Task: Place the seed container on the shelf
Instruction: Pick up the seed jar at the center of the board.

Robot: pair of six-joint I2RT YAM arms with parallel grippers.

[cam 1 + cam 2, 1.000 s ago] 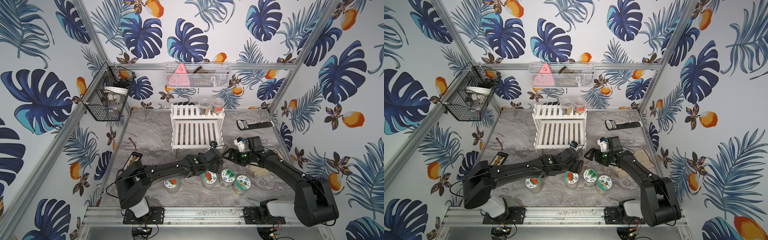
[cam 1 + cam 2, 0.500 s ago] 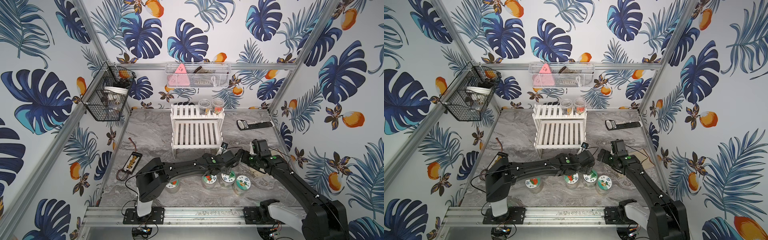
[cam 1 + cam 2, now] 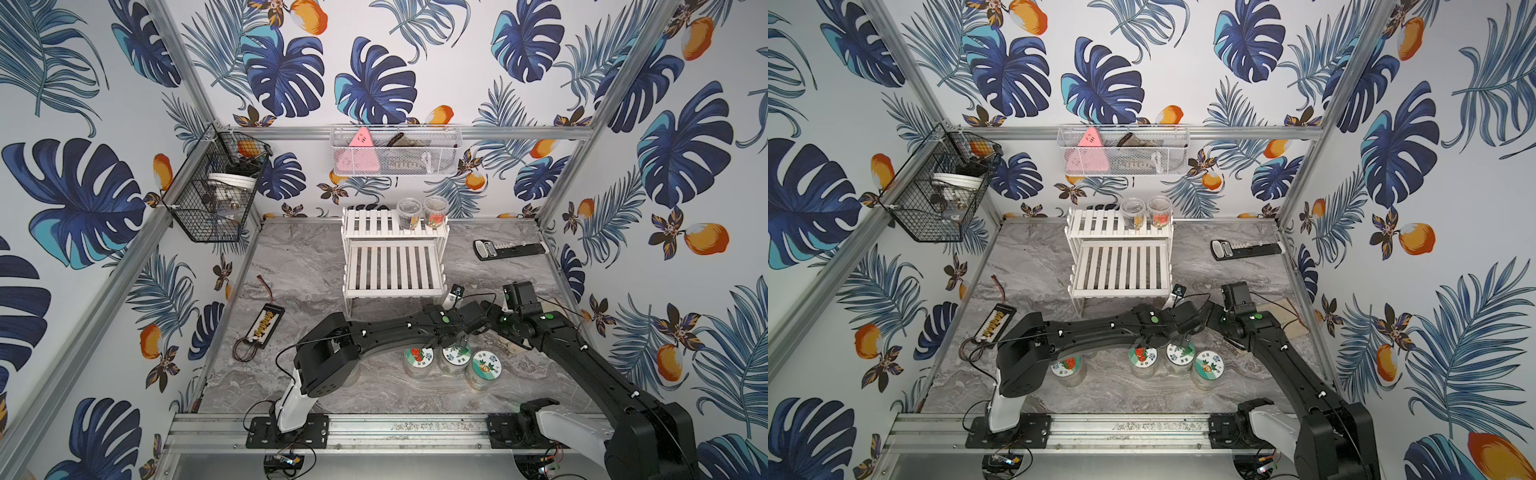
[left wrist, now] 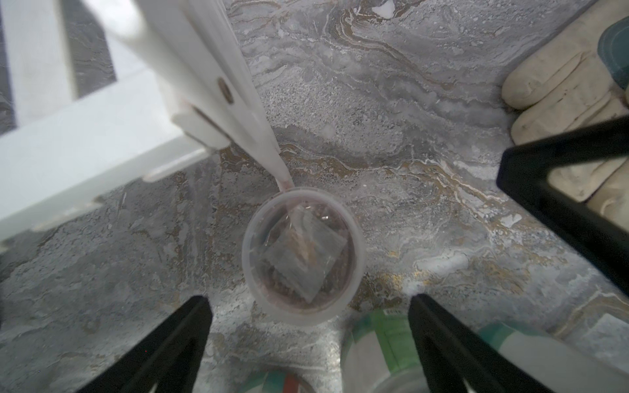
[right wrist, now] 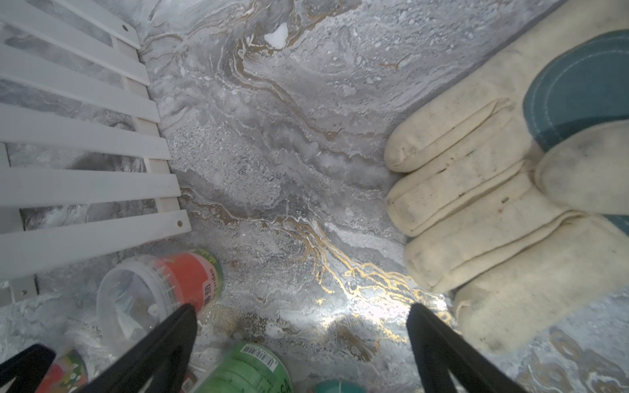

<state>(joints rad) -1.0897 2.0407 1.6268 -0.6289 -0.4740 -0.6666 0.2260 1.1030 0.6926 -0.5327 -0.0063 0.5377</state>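
Note:
A clear seed container (image 4: 303,255) with a red label (image 5: 153,292) stands upright on the marble table, its top toward the wrist cameras, beside the front right leg of the white slatted shelf (image 3: 395,253). My left gripper (image 4: 309,340) hangs open just short of it, empty. Next to it my right gripper (image 5: 301,347) is open and empty too. In the top views both arms hide this container. Two containers (image 3: 409,212) (image 3: 435,210) stand on the shelf's upper tier. Three lidded ones (image 3: 419,360) (image 3: 456,355) (image 3: 484,368) stand in a row under the left wrist.
A cream work glove (image 5: 493,187) lies right of the grippers. Another lidded container (image 3: 1067,368) stands by the left arm's base. A black handset (image 3: 509,249) lies at the back right, a small board with cable (image 3: 266,326) at the left. A black wire basket (image 3: 216,195) and white mesh basket (image 3: 395,153) hang on the walls.
Both arms have swung a little to the right. The left arm now stretches over the row of lidded containers.

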